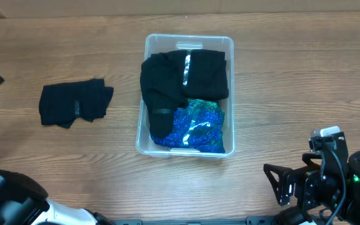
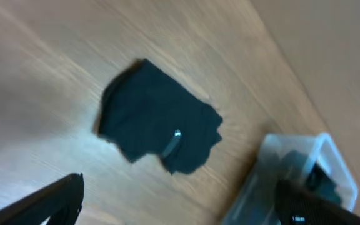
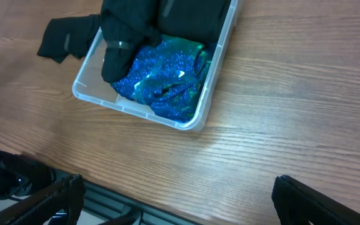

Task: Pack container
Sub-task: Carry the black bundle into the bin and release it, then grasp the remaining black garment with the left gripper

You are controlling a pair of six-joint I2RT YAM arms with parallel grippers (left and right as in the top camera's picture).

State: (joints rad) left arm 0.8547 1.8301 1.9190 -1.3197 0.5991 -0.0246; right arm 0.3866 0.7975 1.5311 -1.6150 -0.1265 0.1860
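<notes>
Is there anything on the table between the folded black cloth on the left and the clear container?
No. Only bare table lies between the black cloth and the container.

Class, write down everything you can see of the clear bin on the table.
The bin is clear plastic, rectangular, with rounded corners and a raised rim. It stands upright on the wooden table, near the middle, with no lid on. Black garments fill its far part, one bulging towards the left rim. A sparkly blue-green fabric lies at the near end. Nothing outside touches its walls.
</notes>
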